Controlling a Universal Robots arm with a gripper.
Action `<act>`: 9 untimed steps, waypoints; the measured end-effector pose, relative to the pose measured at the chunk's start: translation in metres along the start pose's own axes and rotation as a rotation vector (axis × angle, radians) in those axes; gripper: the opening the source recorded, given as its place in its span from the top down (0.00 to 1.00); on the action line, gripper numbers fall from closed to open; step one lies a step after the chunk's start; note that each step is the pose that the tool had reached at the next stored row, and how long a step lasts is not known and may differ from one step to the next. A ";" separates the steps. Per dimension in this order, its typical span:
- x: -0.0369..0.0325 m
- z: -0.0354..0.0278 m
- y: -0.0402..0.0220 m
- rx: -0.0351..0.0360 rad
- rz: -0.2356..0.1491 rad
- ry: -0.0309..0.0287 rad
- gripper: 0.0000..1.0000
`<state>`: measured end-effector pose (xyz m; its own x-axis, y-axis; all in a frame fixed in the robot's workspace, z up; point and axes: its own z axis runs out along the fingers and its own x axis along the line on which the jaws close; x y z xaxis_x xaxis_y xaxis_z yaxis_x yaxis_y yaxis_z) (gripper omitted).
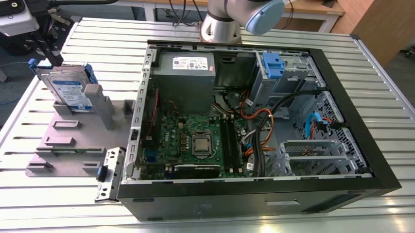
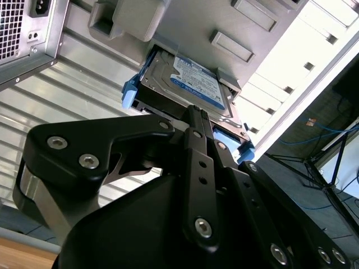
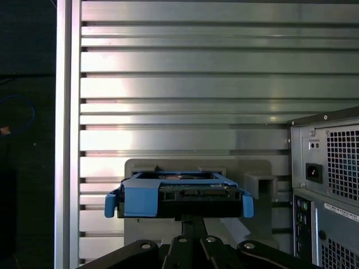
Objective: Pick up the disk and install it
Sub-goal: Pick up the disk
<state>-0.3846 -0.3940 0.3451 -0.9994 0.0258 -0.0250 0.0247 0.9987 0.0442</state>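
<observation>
The flat silver hard disk (image 1: 68, 90) with a white-and-blue label and a blue plastic bracket around its edges stands on edge, slightly tilted, in a slot of a grey plastic fixture (image 1: 71, 141), outside the computer. The black gripper (image 1: 55, 60) is at the disk's upper edge. In both wrist views the disk (image 2: 193, 84) (image 3: 179, 193) lies right against the gripper's (image 2: 195, 115) (image 3: 193, 219) tip, but I cannot tell whether it pinches the disk or only touches it. The fixture rests on a ribbed aluminium tabletop (image 1: 58, 204), at the exterior view's left. Just beside it, to the exterior view's right, lies an open black computer case (image 1: 246, 196) with a green motherboard (image 1: 194, 136), a grey power-supply box (image 1: 184, 77) and a blue-latched silver drive cage (image 1: 279, 68).
</observation>
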 end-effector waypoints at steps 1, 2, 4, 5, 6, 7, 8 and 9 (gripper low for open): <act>0.0000 0.0000 0.0000 0.0000 0.000 0.0000 0.89; 0.0000 0.0000 0.0000 0.0000 -0.001 0.0001 0.89; 0.0000 0.0000 0.0000 -0.0001 -0.006 0.0003 0.89; 0.0000 0.0000 0.0000 -0.0002 -0.009 0.0004 0.89; 0.0000 0.0000 0.0000 -0.0003 -0.013 0.0006 0.89; 0.0000 0.0000 0.0000 -0.0004 -0.018 0.0008 0.89; 0.0000 0.0000 0.0000 -0.0006 -0.023 0.0010 0.89; 0.0000 0.0000 0.0000 -0.0008 -0.031 0.0013 0.89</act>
<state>-0.3847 -0.3940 0.3451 -0.9997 -0.0048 -0.0251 -0.0059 0.9990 0.0442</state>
